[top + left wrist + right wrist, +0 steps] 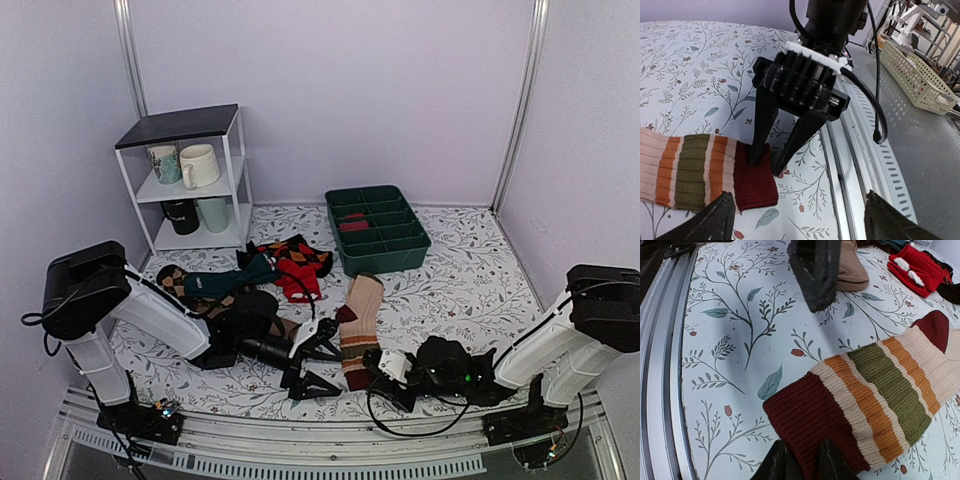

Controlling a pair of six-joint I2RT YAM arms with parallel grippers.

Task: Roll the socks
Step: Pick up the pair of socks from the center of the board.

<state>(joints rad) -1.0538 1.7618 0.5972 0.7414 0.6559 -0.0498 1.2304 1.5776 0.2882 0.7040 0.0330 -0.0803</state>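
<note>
The socks lie flat on the floral cloth, beige legs pointing away, striped feet and maroon toe nearest the arms. My right gripper reaches in from the right. Its jaws are drawn close over the toe's edge, with maroon knit between the fingers. In the left wrist view the right gripper stands with one finger on the toe and the other at its edge. My left gripper waits just left of the toe, wide open and holding nothing.
A green divided bin stands behind the socks. Red-and-black argyle socks and a teal sock lie at the middle left. A white shelf with mugs stands at the back left. A metal rail runs along the near edge.
</note>
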